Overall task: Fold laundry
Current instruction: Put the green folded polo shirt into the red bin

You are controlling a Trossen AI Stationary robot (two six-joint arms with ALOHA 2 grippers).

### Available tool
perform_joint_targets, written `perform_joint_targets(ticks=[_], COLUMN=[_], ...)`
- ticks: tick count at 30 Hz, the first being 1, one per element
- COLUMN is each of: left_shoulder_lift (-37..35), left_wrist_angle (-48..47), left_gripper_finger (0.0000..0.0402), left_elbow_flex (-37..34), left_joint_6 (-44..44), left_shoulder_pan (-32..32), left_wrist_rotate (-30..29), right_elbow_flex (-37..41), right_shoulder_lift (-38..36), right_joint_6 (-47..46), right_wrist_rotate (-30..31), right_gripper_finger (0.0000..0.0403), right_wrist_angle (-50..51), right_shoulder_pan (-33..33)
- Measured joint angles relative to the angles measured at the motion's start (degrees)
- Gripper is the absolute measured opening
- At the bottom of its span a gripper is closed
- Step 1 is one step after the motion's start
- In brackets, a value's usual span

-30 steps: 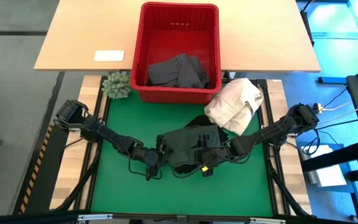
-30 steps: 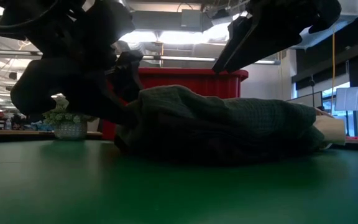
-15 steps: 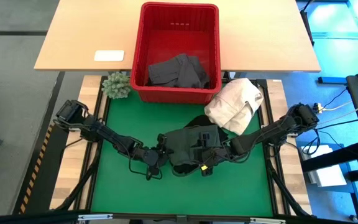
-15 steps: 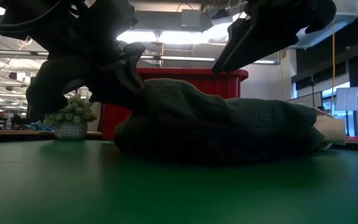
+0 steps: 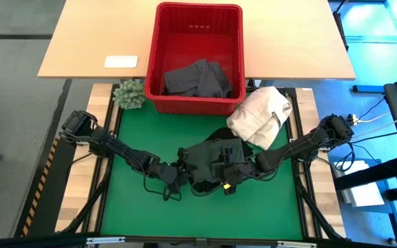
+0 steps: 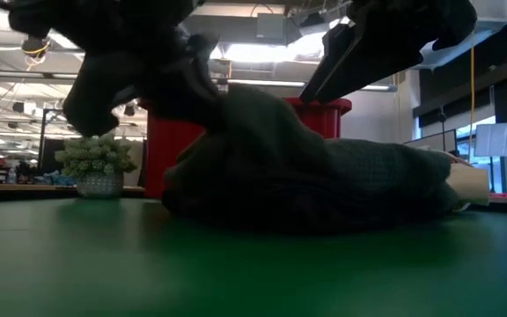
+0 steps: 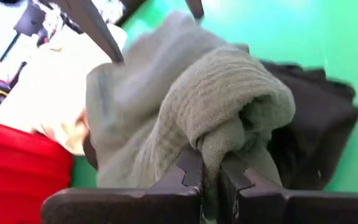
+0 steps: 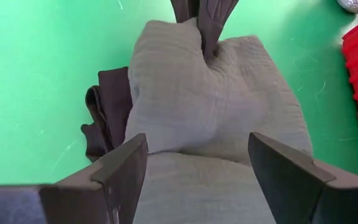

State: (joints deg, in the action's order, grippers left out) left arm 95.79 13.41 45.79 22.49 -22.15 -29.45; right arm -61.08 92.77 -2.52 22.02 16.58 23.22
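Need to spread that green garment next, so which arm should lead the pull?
Probably the left. The left hand is already shut on a bunched edge of the dark green garment; the right hand hangs open over it, gripping nothing.

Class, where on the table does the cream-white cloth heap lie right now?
In the high view the cream-white cloth heap lies on the right of the green mat, just off the red plastic basket's front right corner, beside the dark green garment.

black garment (image 8: 107,112) mostly hidden under green garment (image 8: 210,118)
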Motion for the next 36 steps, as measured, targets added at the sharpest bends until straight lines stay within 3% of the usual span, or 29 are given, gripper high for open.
perform_joint_targets(ticks=[11, 15, 28, 36], left_shoulder_lift=[-0.04, -0.04, -0.33, -0.33], left_wrist_angle=[-2.47, -2.60, -2.65, -4.04], left_gripper_finger=[0.0002, 0.0002, 0.0002, 0.0002], left_elbow_flex=[3.88, 3.88, 3.94, 3.94], left_joint_6=[4.10, 4.10, 3.47, 2.92], left_shoulder_pan=[0.25, 0.28, 1.88, 2.05], left_wrist_rotate=[-3.02, -3.04, -2.86, -2.58], right_elbow_flex=[0.00, 0.00, 0.00, 0.00], right_shoulder_lift=[-0.02, -0.04, 0.50, 5.04], right_joint_6=[-4.83, -7.88, -10.14, -8.00], right_wrist_rotate=[-2.65, -5.07, 0.77, 2.03], right_gripper_finger=[0.0278, 0.0278, 0.0278, 0.0278], right_wrist_angle=[0.66, 6.83, 14.96, 18.80], right_shoulder_pan=[0.05, 1.20, 6.52, 6.36])
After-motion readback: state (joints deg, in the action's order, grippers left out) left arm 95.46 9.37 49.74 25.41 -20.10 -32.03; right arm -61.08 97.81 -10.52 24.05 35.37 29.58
